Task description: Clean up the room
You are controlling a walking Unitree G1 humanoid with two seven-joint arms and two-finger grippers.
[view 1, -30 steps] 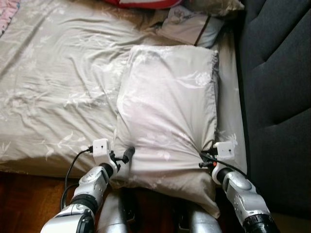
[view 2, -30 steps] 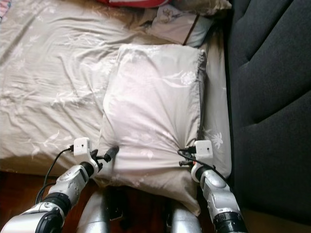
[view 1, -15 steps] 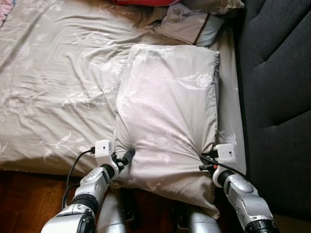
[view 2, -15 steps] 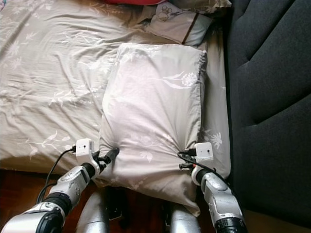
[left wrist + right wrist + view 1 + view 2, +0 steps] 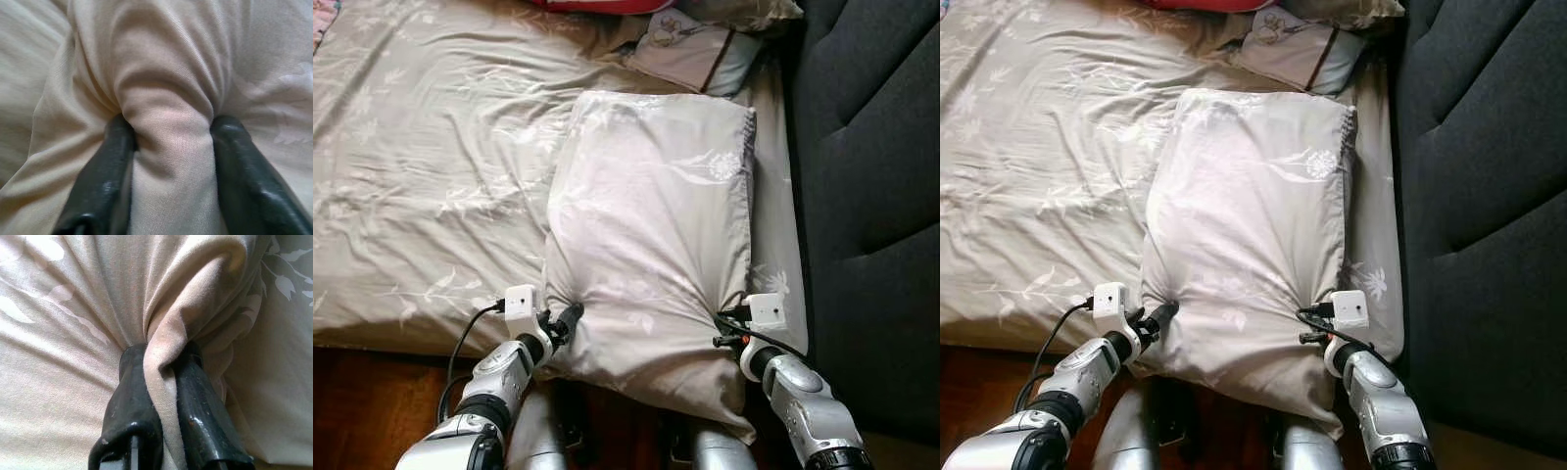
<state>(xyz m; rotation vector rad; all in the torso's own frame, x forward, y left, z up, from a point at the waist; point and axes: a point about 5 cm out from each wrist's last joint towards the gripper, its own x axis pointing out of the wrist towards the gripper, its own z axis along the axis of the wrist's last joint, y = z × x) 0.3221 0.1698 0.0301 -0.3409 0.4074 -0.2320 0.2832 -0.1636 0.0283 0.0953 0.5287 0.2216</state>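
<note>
grey floral pillow [image 5: 651,235] lies on the bed [image 5: 431,166], right side, by the dark headboard [image 5: 871,196]. left gripper [image 5: 168,134] and right gripper [image 5: 159,357] each pinch a near-edge fold; push evenly far, keeping both holds level.

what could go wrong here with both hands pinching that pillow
1. Each hand grips only a fold of pillowcase: the left hand and right hand bunch fabric, so the pillow may sag or slip inside its case when lifted.
2. The pillow's near corner hangs off the bed edge between the arms, and could catch on the robot's legs.
</note>
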